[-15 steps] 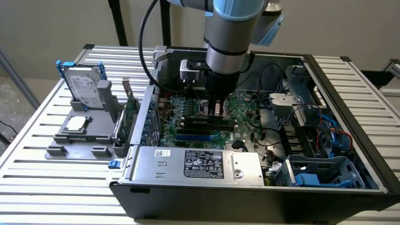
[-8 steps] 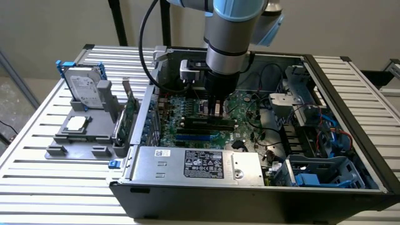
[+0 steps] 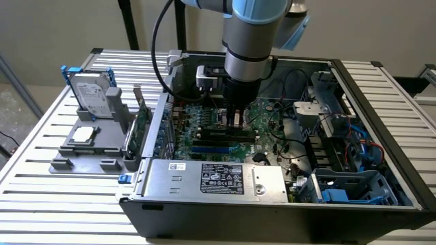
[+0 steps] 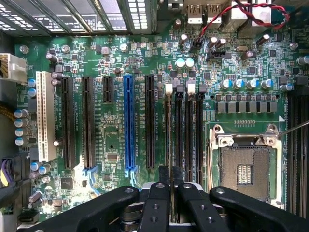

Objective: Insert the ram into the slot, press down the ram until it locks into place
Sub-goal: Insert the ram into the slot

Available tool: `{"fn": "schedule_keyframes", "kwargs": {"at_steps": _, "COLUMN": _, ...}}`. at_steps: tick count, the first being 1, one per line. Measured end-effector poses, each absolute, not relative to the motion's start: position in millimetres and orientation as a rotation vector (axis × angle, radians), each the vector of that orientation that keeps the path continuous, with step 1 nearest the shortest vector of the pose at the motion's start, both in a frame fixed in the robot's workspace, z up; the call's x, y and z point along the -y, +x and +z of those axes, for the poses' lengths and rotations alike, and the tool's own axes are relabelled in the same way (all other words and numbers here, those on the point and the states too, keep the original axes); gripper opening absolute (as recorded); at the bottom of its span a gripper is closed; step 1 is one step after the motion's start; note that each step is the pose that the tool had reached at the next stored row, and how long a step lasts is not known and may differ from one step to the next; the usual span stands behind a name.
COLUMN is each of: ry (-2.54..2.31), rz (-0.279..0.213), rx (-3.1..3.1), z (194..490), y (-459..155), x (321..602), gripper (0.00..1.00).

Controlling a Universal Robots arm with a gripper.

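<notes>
A plain beige wall [image 3: 61,25] runs behind the scene, evenly lit by soft light with no hard shadows. Two black posts [image 3: 129,25] stand upright in front of it. The table [image 3: 41,204] is made of silver metal slats with dark gaps between them. At the exterior view's left, a speckled grey floor [image 3: 12,109] lies below the table's edge.
</notes>
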State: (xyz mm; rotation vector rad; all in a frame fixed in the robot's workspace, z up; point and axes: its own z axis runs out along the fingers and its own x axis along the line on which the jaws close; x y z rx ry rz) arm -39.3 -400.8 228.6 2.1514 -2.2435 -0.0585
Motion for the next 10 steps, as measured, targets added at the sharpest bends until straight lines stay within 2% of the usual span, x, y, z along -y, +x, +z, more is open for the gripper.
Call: {"fn": "schedule_keyframes", "kwargs": {"at_steps": 10, "ry": 2.151, "rz": -0.058, "rx": 2.243, "z": 225.6, "y": -39.3, "x": 400.5, "gripper": 0.15}}
